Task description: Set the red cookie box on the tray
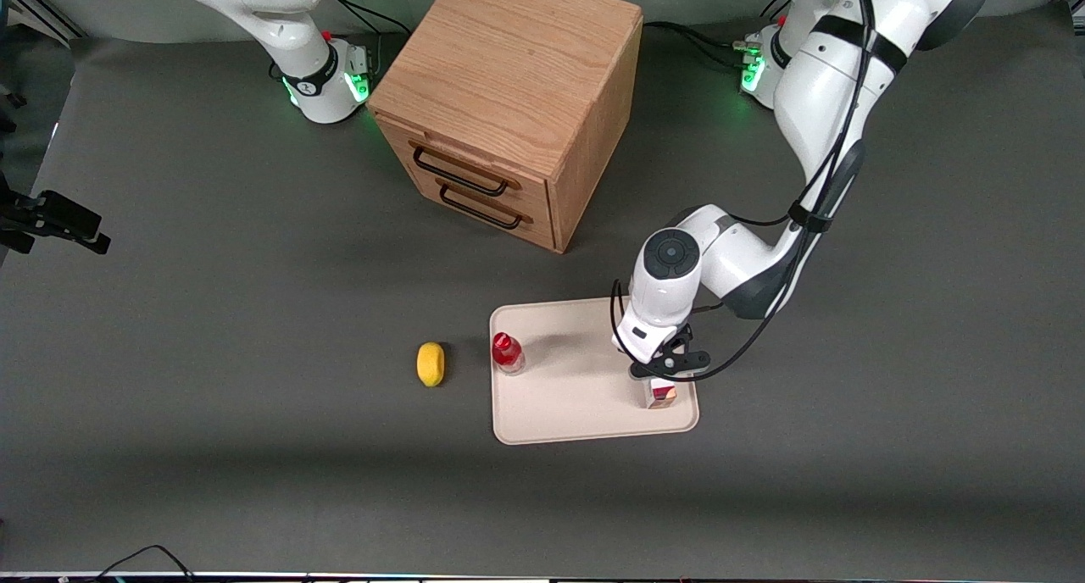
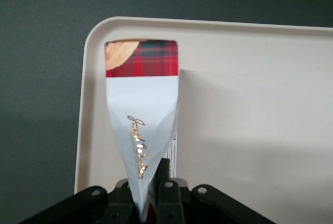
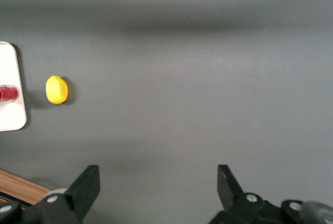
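Note:
The red cookie box [image 1: 662,392] stands on end over the cream tray [image 1: 576,401], in the tray's corner nearest the front camera at the working arm's end. My gripper [image 1: 660,378] is straight above it and shut on its upper end. In the left wrist view the box [image 2: 141,104] shows a pale grey side with gold lettering and a red tartan end down at the tray [image 2: 250,104] surface. The gripper [image 2: 148,203] pinches the box's narrow edge. I cannot tell whether the box's lower end touches the tray.
A small red-capped bottle [image 1: 507,352] stands on the tray's edge toward the parked arm. A yellow lemon [image 1: 431,363] lies on the grey table beside that edge. A wooden two-drawer cabinet [image 1: 509,100] stands farther from the front camera than the tray.

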`<state>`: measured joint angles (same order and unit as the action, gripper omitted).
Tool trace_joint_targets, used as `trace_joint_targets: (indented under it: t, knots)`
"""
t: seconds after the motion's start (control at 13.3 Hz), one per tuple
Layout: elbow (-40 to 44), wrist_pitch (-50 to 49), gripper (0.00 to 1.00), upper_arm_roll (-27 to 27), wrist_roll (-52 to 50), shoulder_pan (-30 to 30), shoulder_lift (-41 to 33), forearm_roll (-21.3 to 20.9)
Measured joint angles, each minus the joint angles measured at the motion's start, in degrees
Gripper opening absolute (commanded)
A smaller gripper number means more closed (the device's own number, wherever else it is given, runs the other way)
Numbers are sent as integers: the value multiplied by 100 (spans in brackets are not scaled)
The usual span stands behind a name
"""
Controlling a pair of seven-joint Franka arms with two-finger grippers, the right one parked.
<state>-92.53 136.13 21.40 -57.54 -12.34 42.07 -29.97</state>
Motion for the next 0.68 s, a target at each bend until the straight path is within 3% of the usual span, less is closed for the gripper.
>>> trace_joint_targets:
  t: [0.3, 0.45, 0.53, 0.6, 0.68]
  knots:
    - [6, 60, 0, -14, -2, 2, 56, -88]
    - [9, 67, 39, -16, -2, 5, 72, -105]
    - [9, 67, 85, -19, -1, 6, 80, -122]
    - [9, 73, 100, -21, 0, 10, 88, -149]
    - [10, 92, 100, -31, 0, 15, 89, -193]
